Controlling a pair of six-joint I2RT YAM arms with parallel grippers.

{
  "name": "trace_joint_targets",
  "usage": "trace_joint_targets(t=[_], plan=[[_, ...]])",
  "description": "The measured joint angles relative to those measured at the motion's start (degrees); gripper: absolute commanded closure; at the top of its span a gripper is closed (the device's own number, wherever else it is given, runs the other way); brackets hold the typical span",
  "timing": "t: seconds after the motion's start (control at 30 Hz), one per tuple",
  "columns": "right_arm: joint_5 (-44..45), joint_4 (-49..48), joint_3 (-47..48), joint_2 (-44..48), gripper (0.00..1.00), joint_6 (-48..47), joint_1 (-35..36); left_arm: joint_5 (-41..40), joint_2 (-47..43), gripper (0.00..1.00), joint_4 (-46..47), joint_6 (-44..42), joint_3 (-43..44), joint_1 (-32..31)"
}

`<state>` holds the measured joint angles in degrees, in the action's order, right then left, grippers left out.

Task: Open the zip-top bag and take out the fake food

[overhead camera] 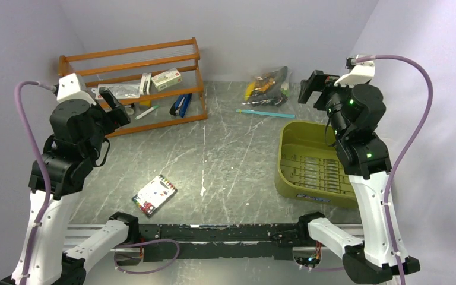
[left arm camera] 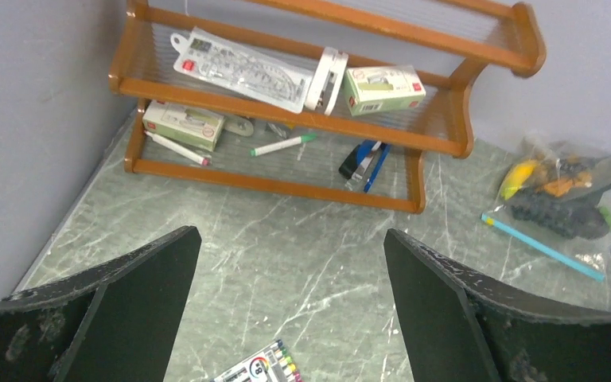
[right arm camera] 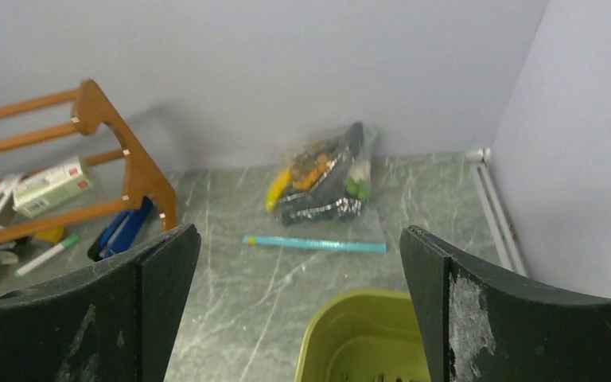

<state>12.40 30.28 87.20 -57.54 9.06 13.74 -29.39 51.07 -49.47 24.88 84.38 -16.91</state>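
The zip-top bag (overhead camera: 268, 83) lies at the back of the table by the wall, its light blue zip strip (overhead camera: 265, 113) facing the front. The fake food shows through the clear plastic: a yellow banana (overhead camera: 249, 89), orange bits and dark pieces. My right gripper (overhead camera: 312, 89) hangs open in the air just right of the bag, with nothing between its fingers. In the right wrist view the bag (right arm camera: 322, 179) lies ahead of that gripper (right arm camera: 298, 231). My left gripper (overhead camera: 117, 107) is open and empty, raised in front of the rack, far left of the bag (left arm camera: 561, 199).
A wooden rack (overhead camera: 148, 77) with boxes, a marker and a blue stapler stands at the back left. An olive-green bin (overhead camera: 285, 172) sits at the right under my right arm. A pack of coloured markers (overhead camera: 154, 195) lies near the front, left of centre.
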Motion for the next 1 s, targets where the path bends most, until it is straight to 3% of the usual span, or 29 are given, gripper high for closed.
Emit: trace_joint_targets(t=[0.37,0.6,1.0], plan=[[-1.09,0.28,-17.44,3.76,0.00,5.35,-1.57,12.50,-3.82,0.01,4.11,0.55,-13.18,4.85],[-3.80,1.86,-26.27,1.25,0.00,8.66,-2.86,29.99,-8.44,0.01,9.75,1.33,-24.94,7.93],[-21.49,3.02,-36.98,-4.33,0.03,11.89,-3.08,58.99,-16.00,0.01,15.65,2.56,-40.44,10.16]])
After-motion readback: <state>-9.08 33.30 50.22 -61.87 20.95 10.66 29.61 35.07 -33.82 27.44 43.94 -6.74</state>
